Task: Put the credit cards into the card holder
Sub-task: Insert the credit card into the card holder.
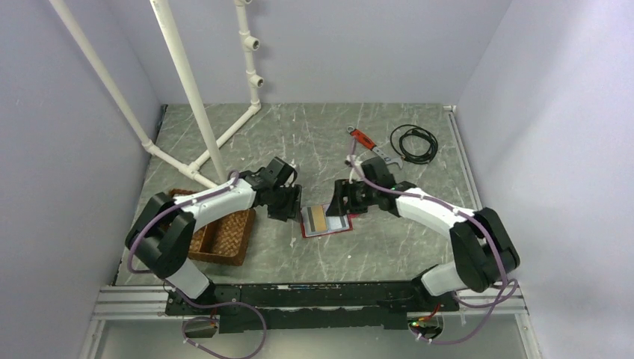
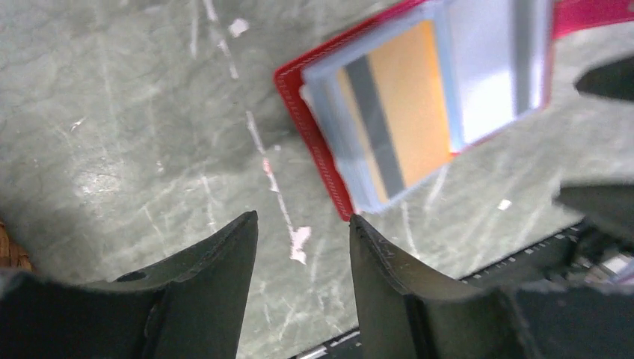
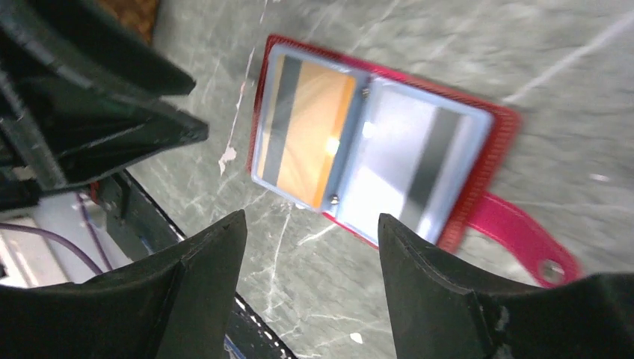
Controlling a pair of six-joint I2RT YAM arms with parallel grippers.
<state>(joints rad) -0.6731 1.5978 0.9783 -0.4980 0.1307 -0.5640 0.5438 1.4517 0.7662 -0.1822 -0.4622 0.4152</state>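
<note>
Now open flat on the table point(image 1: 389, 247): red card holder point(image 3: 501, 127), gold-brown card point(image 3: 306, 131) in one clear sleeve, pale grey card point(image 3: 415, 176) in the other. Left gripper point(image 2: 303, 219) spread, empty, just beside it; right gripper point(image 3: 312, 217) likewise spread, empty.

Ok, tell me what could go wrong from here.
1. The card holder lies open and unheld. The left gripper and right gripper are both open and empty, so a nudge may slide it across the table.
2. The grippers sit close on either side of it and could collide.
3. Folding it shut might push out the gold card or pale card if they are not fully seated.
</note>
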